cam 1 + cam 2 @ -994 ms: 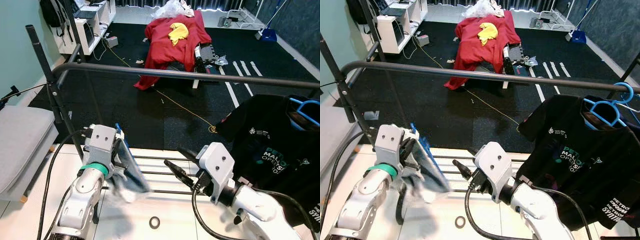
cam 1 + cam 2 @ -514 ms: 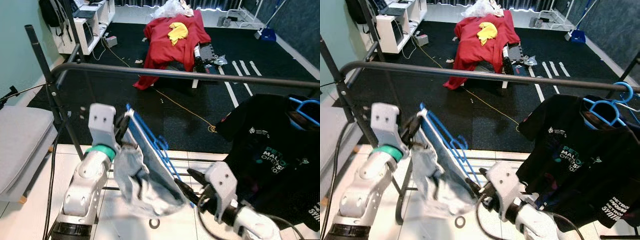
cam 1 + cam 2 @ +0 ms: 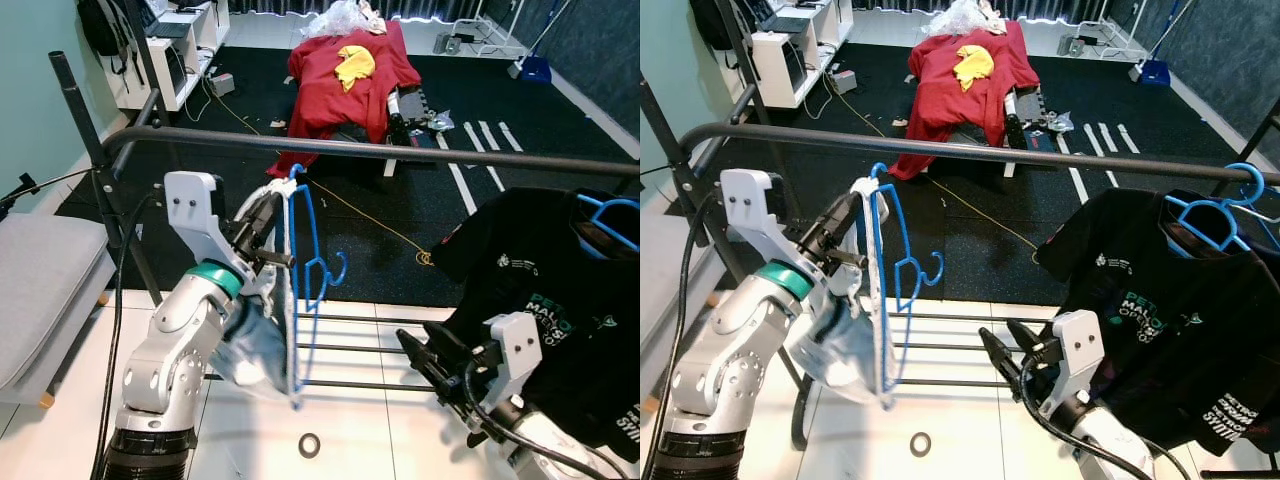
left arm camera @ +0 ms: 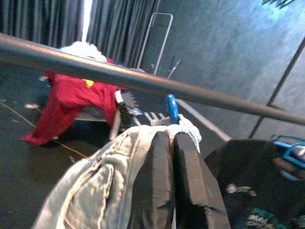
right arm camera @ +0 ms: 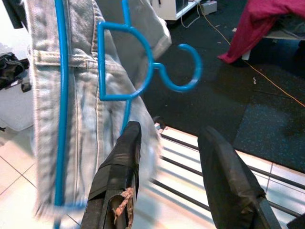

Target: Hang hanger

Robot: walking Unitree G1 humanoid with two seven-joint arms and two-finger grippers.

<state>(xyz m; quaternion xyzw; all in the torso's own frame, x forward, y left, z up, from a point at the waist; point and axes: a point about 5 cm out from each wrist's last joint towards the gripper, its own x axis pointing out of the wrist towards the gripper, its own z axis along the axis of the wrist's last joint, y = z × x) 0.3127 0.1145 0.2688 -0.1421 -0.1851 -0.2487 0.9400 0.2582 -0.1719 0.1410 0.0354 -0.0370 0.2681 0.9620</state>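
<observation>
Right wrist view has the right gripper [image 5: 174,183] low down with its fingers [image 5: 116,179] spread apart, close to the blue hanger [image 5: 125,71] and touching nothing. Higher up, the left gripper [image 3: 268,228] is clamped on that hanger along with the denim [image 3: 255,335] draped over it (fingers pressed together, seen from the left wrist), holding it upright just below the rail [image 3: 380,150], hook not yet over the bar. A black shirt [image 3: 545,300] hangs at the rail's right end. Beyond lies a red cloth [image 3: 345,75].
</observation>
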